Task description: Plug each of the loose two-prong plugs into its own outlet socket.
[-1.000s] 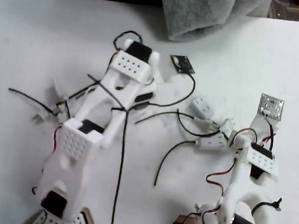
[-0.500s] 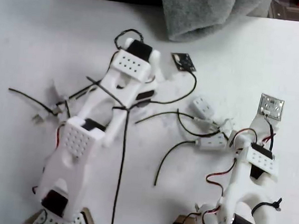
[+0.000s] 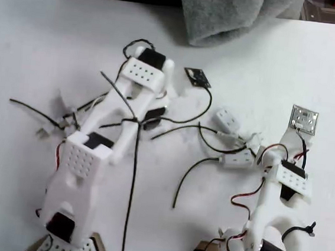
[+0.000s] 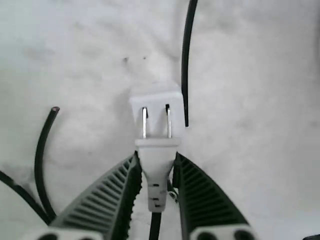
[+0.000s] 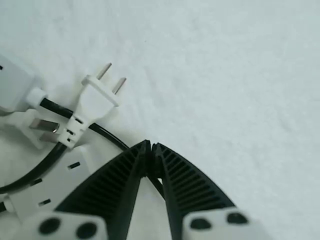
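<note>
The right gripper (image 5: 150, 148), closed tight, rested on the white table (image 5: 230, 70); a two-prong plug (image 5: 95, 102) lay just beside it, its black cord (image 5: 107, 133) running away from the gripper.

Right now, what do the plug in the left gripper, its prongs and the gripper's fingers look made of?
Plug: white moulded plastic, judging by its smooth surface and slight sheen.
Prongs: probably bare metal. They are thin, grey and glinting.
Fingers: dark plastic with a matte, ribbed face. It may be rubbery, but that is hard to tell.
</note>
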You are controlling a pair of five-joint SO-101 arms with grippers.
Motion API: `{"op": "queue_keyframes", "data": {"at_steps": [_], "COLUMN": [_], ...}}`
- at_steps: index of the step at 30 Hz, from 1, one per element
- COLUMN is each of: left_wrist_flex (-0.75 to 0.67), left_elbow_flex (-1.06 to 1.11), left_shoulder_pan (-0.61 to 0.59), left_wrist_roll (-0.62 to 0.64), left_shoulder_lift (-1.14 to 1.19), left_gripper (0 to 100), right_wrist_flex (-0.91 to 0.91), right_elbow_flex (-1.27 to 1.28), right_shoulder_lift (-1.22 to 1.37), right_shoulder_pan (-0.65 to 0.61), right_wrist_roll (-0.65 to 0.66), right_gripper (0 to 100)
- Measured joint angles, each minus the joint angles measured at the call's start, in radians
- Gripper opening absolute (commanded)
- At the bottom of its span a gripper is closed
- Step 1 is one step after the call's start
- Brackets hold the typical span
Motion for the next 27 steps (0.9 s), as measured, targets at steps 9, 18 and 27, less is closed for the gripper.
{"op": "queue_keyframes", "data": {"at_steps": [9, 18, 27], "left_wrist_flex": [0.0, 0.0, -0.032], "left_elbow_flex": [0.092, 0.328, 0.577], "left_shoulder_pan": [0.003, 0.068, 0.149], "left_wrist_roll": [0.0, 0.0, 0.066], "left_shoulder_lift": [-0.069, -0.445, -0.888], "left_gripper": [2, 2, 2], "right_wrist_flex": [0.0, 0.0, 0.0], "right_elbow_flex": [0.0, 0.0, 0.0], "right_shoulder_lift": [0.0, 0.0, 0.0], "right_shoulder_pan": [0.0, 0.0, 0.0], "right_wrist_roll": [0.0, 0.0, 0.0], "right_gripper": [1.9, 1.9, 1.9]}}
